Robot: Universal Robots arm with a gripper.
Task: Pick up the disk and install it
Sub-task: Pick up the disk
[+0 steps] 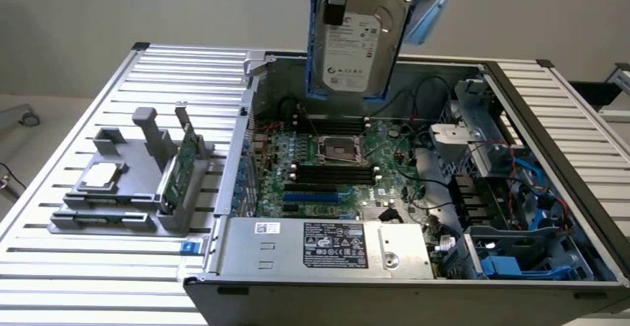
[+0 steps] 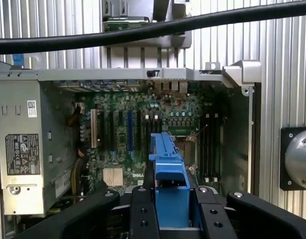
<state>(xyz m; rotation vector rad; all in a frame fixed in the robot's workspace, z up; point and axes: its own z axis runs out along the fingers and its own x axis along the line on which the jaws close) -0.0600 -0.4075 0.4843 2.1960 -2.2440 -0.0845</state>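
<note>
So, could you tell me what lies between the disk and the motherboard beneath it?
Nothing; the stretch is bare. In the wrist view the disk, held in the gripper, hangs over the motherboard unobstructed.

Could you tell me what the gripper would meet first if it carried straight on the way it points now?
Probably the motherboard, near its processor socket: the gripper holds the disk on edge above the open case, so the disk's lower end would touch first. Depth is unclear.

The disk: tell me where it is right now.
The disk hangs upright, clamped in the pincer, at the top of the exterior view, above the open computer case and over the far edge of the motherboard.
</note>
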